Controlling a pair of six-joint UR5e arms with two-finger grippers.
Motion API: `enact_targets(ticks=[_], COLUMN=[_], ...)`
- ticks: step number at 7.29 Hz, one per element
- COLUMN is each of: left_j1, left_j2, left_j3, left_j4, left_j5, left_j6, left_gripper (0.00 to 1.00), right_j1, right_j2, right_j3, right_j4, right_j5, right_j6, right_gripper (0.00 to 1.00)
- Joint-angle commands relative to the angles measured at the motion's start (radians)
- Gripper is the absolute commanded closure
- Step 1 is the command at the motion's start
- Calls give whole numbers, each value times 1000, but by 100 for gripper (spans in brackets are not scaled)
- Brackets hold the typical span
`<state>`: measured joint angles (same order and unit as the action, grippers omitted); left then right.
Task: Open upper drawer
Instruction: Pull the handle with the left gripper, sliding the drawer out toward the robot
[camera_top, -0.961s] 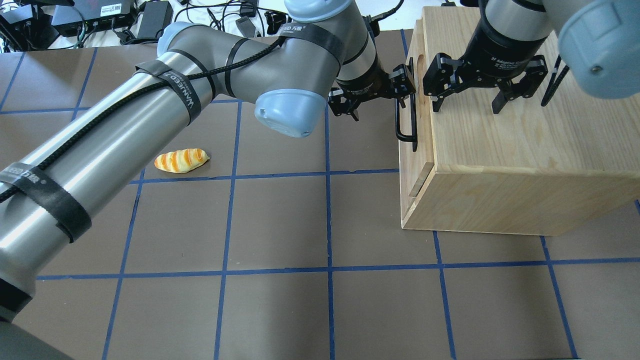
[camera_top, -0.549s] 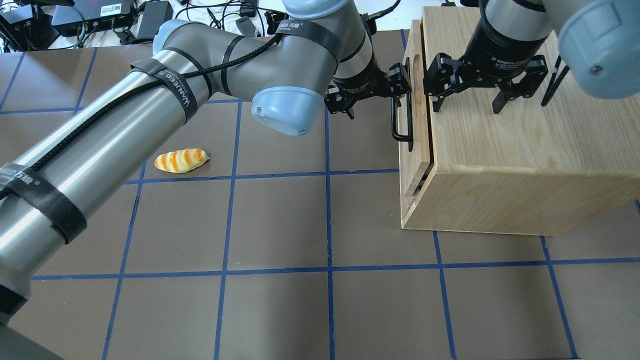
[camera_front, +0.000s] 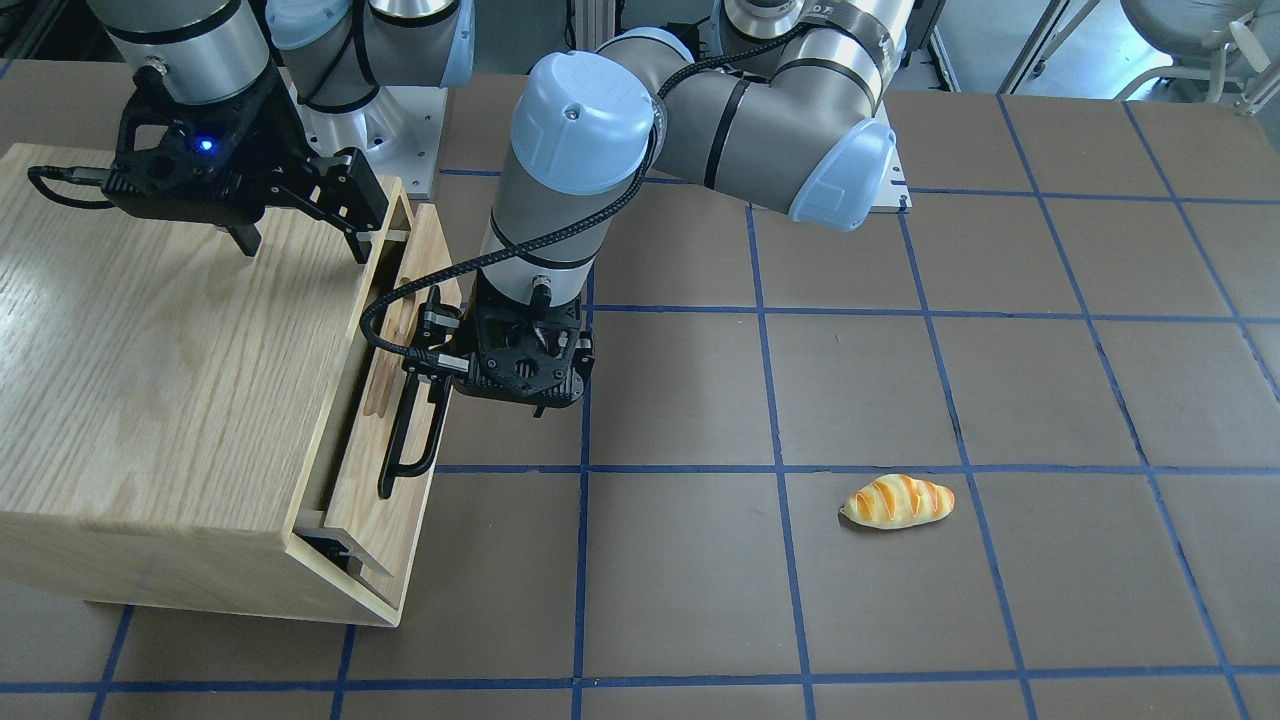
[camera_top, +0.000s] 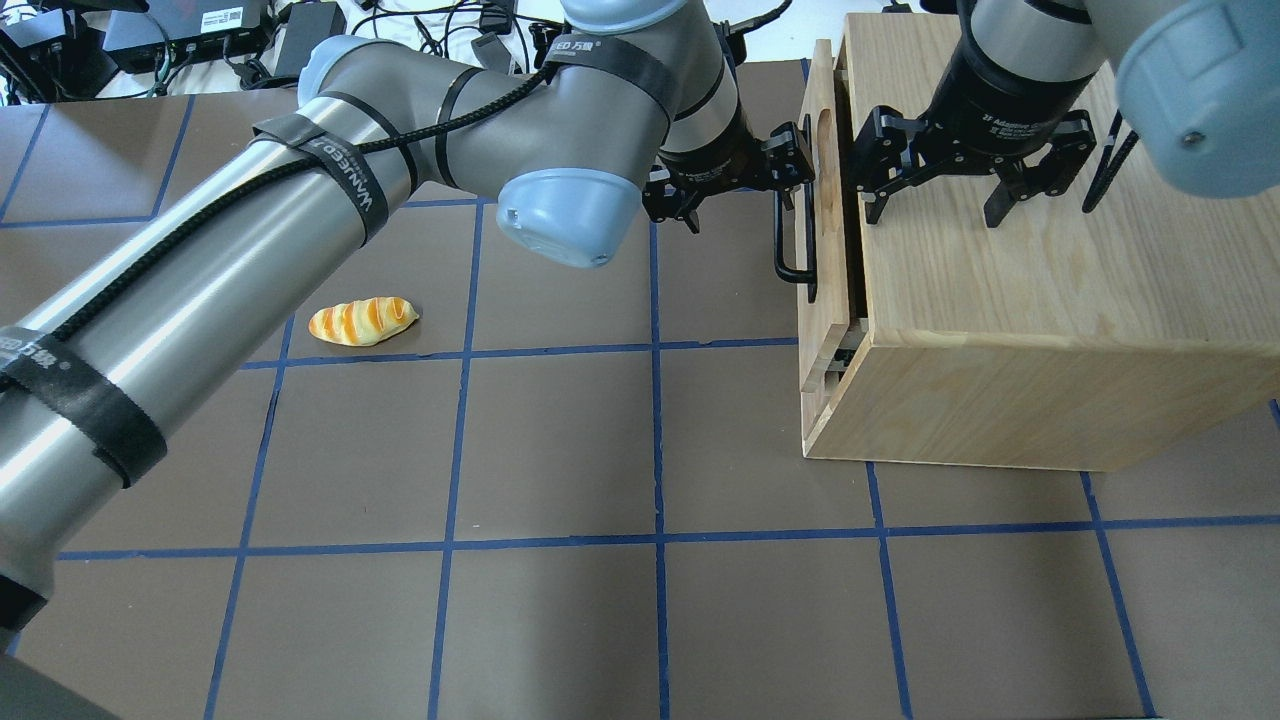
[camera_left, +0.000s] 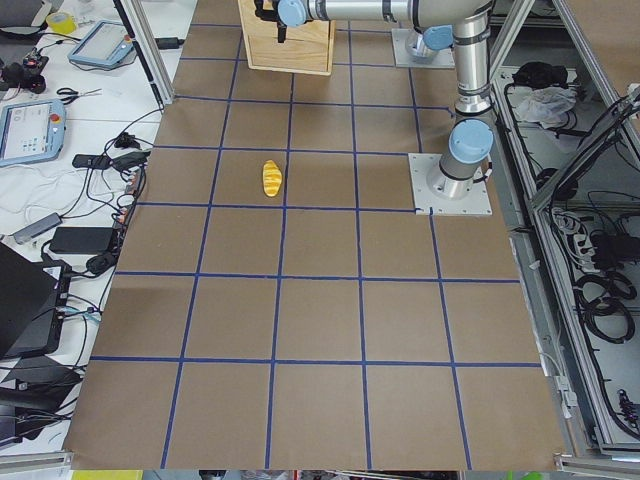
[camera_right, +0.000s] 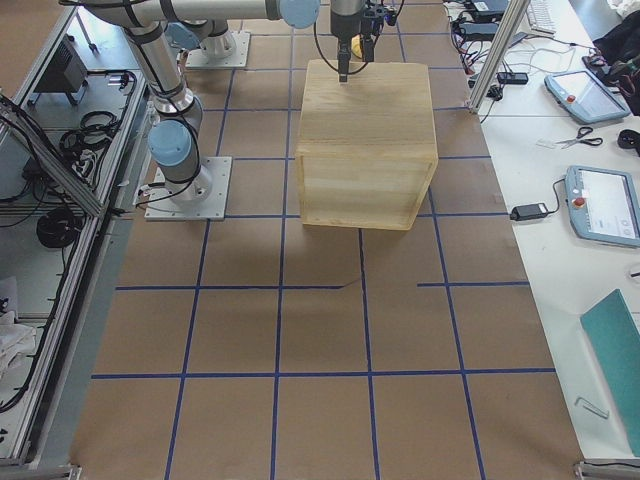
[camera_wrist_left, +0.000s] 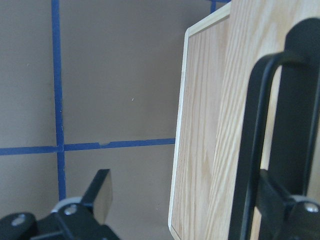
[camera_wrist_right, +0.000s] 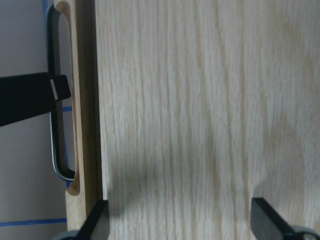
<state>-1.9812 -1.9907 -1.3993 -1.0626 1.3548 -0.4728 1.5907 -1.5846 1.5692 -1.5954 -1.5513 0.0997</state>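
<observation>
1. Where it's at: the drawer (camera_top: 828, 300) is cracked open but nowhere near out. From overhead there's a dark gap between its front and the cabinet (camera_top: 1050, 300), and a bit of rail peeks out at the near corner. So the pull has started, and I'd call it early days.
2. The drawer sits at the top of the cabinet, on the side facing the left arm. The front carries the black handle (camera_top: 793, 245) and the slot (camera_top: 824, 130).
3. Left gripper (camera_top: 740, 190): pointing down at the table with its jaws spread wide. The wrist cam shows one finger (camera_wrist_left: 300, 150) tucked behind the handle bar, between the bar and the wood. The other finger is hanging out over the table. So it's hooking the handle, not pinching it.
4. Right gripper (camera_top: 935, 200): also spread, tips down at the cabinet top near the drawer edge. It looks like it's bracing the box, but I can't confirm contact.
5. What's left: keep dragging that hook away from the cabinet until the drawer is properly out. The hook isn't clamped, so my guess is slipping off the bar is the main risk.
6. A toy bread (camera_top: 362, 321) lies well off to the side and isn't involved.
</observation>
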Motion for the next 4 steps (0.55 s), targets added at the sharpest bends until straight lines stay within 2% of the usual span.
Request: enact_targets(ticks=[1, 4], left_j1=[15, 48], left_j2=[1, 10], left_j3=[-1, 0], left_j4=[-7, -31], left_j5=[18, 20], left_j6=[23, 46], left_gripper=[0, 0], right_j1=[0, 0], right_j2=[0, 0], right_j3=[0, 0], right_j4=[0, 0], right_j5=[-1, -1], right_j6=[0, 0], right_gripper=[0, 0])
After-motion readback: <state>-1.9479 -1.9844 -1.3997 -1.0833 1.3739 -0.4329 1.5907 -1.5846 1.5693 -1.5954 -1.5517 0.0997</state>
